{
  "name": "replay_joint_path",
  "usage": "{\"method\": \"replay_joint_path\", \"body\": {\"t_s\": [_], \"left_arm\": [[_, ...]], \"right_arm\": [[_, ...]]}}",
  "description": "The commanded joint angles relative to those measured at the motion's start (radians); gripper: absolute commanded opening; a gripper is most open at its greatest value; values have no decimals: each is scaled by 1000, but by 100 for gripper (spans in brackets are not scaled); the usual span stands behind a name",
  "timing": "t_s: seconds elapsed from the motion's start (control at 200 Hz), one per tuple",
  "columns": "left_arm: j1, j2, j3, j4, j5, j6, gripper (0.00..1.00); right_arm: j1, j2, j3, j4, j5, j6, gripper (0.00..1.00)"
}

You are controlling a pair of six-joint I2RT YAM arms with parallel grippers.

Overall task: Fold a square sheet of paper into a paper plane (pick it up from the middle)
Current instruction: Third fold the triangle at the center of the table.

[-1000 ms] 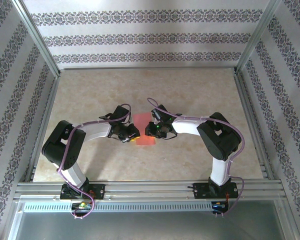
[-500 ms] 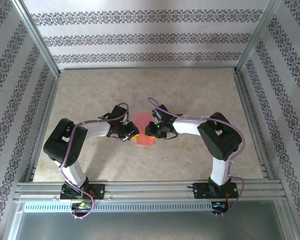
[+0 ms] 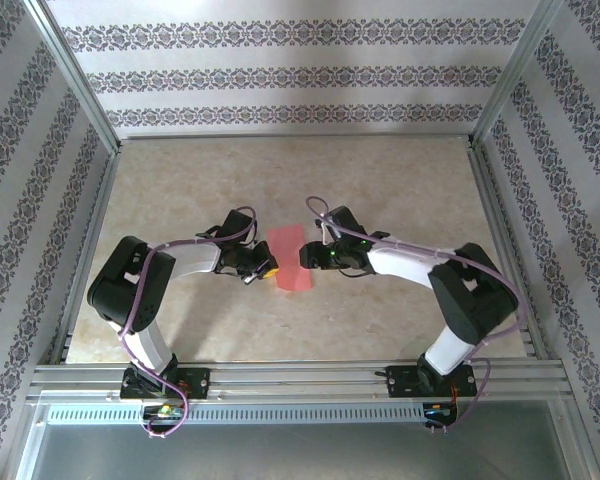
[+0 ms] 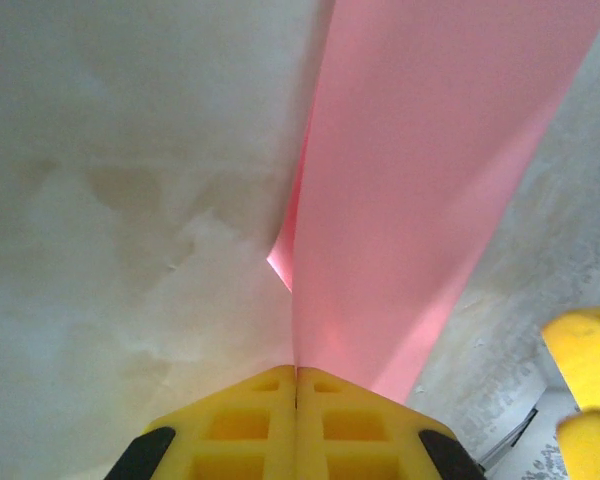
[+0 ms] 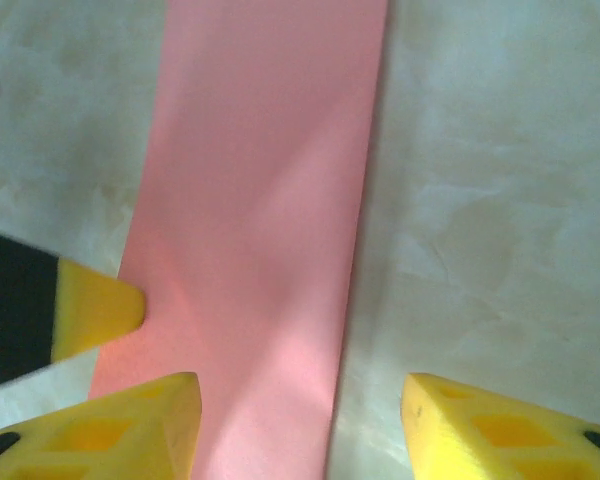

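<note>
- The right arm has drawn back toward its own side since a second ago. Its elbow has swung out and nearer the rail, and its wrist now overlaps less of the paper.
- The right gripper (image 3: pixel 317 258) has let go. Its yellow pads now stand wide apart (image 5: pixel 300 400), where before they were much closer together.
- The left gripper (image 3: pixel 264 268) has clenched over the same second. In the left wrist view its two yellow pads meet flat (image 4: pixel 296 385), with the paper's edge nipped in the seam between them.
- The left arm has hardly shifted in the last half second.
- The thin pink-red square sheet of paper (image 3: pixel 290 259) lies near the middle of the table, between the two grippers. It is doubled over into a long narrow strip, and more of it shows now that the right wrist has backed off.
- In the right wrist view the strip (image 5: pixel 260 220) lies flat between the spread pads, with one left-gripper fingertip (image 5: pixel 98 308) at its edge.
- In the left wrist view the strip (image 4: pixel 430 170) rises slightly off the surface from the pinch.
- The beige marbled tabletop (image 3: pixel 400 190) is matt and faintly mottled.
- White wallpaper with dark ornamental bands (image 3: pixel 300 80) lines three sides, held by aluminium posts (image 3: pixel 73 75). A metal rail (image 3: pixel 300 378) carrying both arm bases runs along the near edge.
</note>
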Motion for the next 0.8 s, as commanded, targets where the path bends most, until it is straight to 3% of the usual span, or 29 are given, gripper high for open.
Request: {"method": "replay_joint_path", "body": {"t_s": [0.0, 0.24, 0.53, 0.794], "left_arm": [[6, -34, 37, -40, 21, -65, 4], [7, -15, 65, -41, 50, -147, 4], [5, 8, 73, -36, 59, -190, 5], [4, 13, 74, -38, 58, -186, 5]], "right_arm": [[30, -76, -69, 72, 84, -200, 58], [138, -145, -189, 273, 186, -420, 58], [239, -53, -264, 528, 200, -600, 57], [275, 20, -271, 589, 191, -687, 61]]}}
